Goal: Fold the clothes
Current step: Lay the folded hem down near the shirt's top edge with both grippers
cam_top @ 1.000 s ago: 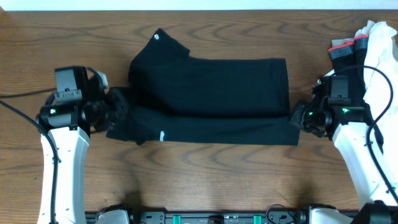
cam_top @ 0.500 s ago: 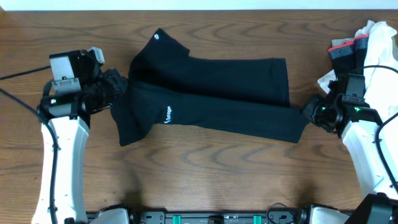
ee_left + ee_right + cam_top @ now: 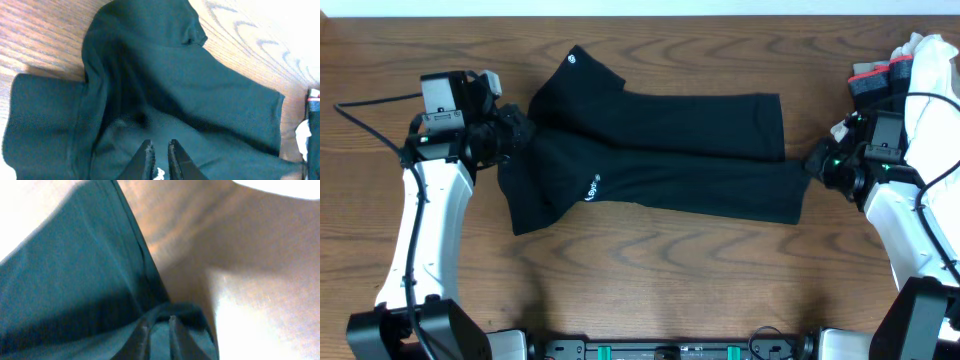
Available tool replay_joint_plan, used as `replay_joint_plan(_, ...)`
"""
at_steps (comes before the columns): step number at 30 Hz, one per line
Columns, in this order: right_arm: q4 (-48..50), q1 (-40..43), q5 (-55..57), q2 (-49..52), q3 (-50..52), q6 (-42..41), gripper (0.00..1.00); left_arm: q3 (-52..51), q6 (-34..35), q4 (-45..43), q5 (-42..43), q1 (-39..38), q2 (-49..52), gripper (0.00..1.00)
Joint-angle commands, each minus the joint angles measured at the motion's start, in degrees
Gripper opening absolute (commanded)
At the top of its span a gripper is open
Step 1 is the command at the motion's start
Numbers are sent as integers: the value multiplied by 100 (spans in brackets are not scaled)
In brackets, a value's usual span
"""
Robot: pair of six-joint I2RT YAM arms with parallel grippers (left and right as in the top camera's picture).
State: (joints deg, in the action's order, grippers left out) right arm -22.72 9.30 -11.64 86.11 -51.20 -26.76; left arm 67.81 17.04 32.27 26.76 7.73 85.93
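Black T-shirt (image 3: 660, 150) lies across the middle of the wooden table (image 3: 670, 290), stretched left to right as a long band; lengthwise fold, the near layer overlapping the far one; one sleeve sticks out at the far left corner with a small round white logo (image 3: 572, 57) on it; short line of white print (image 3: 592, 186) on the near layer, left of centre.

Left gripper (image 3: 512, 135) at the shirt's left end, above the fabric; in the left wrist view the left gripper (image 3: 159, 156) has its fingers (image 3: 145, 159) nearly together, narrow slit only, empty above the black cloth; the shirt (image 3: 165, 85) runs away from the tips in soft folds; white speck between the tips at the bottom edge, too small to tell what.

Right gripper (image 3: 814, 160) at the shirt's right end, at the hem corner; in the right wrist view the right gripper (image 3: 159, 330) is narrow, fingers (image 3: 141, 336) close together with a bunched loop of the shirt (image 3: 75, 270) hem just let go below the tips; picture blurred and overexposed.

Far right corner of the table: a white cloth (image 3: 928, 62) and, just beside it, a black garment with a grey-and-red band (image 3: 873, 82); both apart from the T-shirt, behind the right arm.
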Motion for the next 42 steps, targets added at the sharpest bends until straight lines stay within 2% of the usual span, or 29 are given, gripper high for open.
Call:
replay_joint_plan(1,223,42,-83,81,-103,179,27,138,-136,-68,-92,-13,57,25)
replay_joint_plan(2,256,44,-85,81,-103,179,34,140,-164,-39,-153,2,46,29)
replay_joint_plan(4,238,44,-131,81,-105,181,40,149,-190,138,-221,61,31,34)
replay_joint_plan(8,-114,44,-479,81,-103,352,49,149,-352,1019,-214,136,24,36)
replay_joint_plan(12,-557,44,-579,81,-103,481,51,85,-1027,2041,-227,-28,24,36)
replay_joint_plan(16,-964,44,-793,81,-103,645,52,-212,-1029,2382,-505,-260,26,36)
replay_joint_plan(24,-1488,37,-1202,81,-103,905,54,-1458,-160,1720,-693,-358,28,36)
replay_joint_plan(26,-1528,39,-1204,81,-103,975,54,-1751,-17,1403,-693,-356,28,41)
replay_joint_plan(32,-1545,37,-1261,81,-103,1078,54,-2205,81,562,-697,-358,46,49)
replay_joint_plan(37,-1550,37,-1261,81,-103,1078,54,-2452,-46,-26,-844,-358,57,50)
replay_joint_plan(39,-1547,39,-1259,81,-103,1078,54,-2531,-234,-251,-841,-358,57,48)
replay_joint_plan(40,-1545,39,-1259,81,-103,1078,54,-2538,-341,-289,-844,-358,57,44)
replay_joint_plan(42,-1545,39,-1259,81,-103,1075,54,-2538,-535,-328,-890,-356,57,29)
